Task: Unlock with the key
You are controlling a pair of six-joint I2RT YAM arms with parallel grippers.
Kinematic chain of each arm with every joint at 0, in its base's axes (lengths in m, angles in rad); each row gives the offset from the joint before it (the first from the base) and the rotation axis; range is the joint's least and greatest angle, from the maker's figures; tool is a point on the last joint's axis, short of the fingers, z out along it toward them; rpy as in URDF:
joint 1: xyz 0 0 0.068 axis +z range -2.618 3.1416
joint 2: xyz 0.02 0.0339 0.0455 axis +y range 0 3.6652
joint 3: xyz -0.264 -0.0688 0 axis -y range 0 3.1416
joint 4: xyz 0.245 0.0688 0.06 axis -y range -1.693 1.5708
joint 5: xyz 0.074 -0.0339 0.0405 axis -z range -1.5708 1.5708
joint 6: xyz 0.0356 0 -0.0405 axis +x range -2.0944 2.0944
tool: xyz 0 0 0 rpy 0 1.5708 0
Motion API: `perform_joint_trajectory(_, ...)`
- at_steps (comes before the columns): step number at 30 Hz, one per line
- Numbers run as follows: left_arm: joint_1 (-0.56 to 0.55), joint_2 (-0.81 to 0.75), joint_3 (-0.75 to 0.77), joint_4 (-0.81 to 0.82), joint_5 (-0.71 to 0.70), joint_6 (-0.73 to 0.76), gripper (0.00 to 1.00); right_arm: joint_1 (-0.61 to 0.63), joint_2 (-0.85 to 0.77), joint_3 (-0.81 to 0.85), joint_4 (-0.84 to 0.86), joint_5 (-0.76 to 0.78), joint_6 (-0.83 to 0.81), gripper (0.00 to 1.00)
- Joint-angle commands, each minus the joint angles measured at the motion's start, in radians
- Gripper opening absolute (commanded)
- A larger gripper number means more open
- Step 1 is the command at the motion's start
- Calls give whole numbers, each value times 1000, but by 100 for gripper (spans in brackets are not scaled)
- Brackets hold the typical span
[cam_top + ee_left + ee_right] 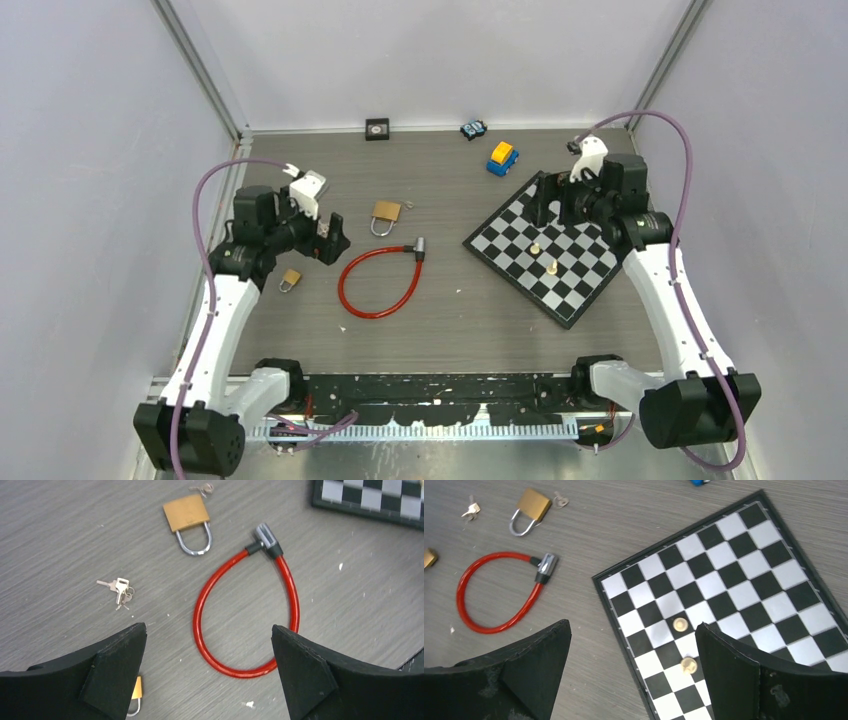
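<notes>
- The left end effector (pixel 208 630) hangs above the red cable lock (pixel 245 615), fingers spread wide and empty. The right end effector (pixel 633 626), equally spread and empty, is positioned over the chessboard (pixel 744 580).
- The brass padlock (pixel 186 513) lies flat with its shackle apparently closed. A single key (pixel 202 488) lies just beside its body. A key bunch (pixel 119 591) lies nearer the left end effector, and a smaller padlock (pixel 290 281) lies near the left arm.
- A wrong key may be selected, since two key sets and three locks are present.
- The keys lie flat, so a pinch may slip or push them along.
- The padlock is unrestrained and may slide or turn under insertion unless it is steadied.
- The two chess pieces (pixel 681 625) may be toppled when the right arm is moved.
- The counter (pixel 450 330) is grey, wood-grained and white-flecked. It is enclosed by pale walls (pixel 100 150) on metal posts.
</notes>
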Motion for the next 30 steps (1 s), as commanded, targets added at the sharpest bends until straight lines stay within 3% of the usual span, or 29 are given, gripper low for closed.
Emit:
perform_joint_trajectory(1, -23, 96, 111, -221, 48, 199, 98, 81, 46, 70, -46, -70, -47, 100)
perform_joint_trajectory(10, -42, 209, 90, -358, -189, 344, 94, 125, 28, 7, -57, -91, -136, 100)
perform_joint_trajectory(17, -42, 243, 109, -342, -151, 277, 92, 132, 51, -6, -60, -76, -164, 100)
perform_joint_trajectory(22, -80, 383, 115, -237, -84, 270, 85, 132, 62, -16, -50, -73, -167, 100)
perform_joint_trajectory(30, -273, 767, 307, -134, -258, 287, 67, 132, 89, -25, -43, -60, -168, 100)
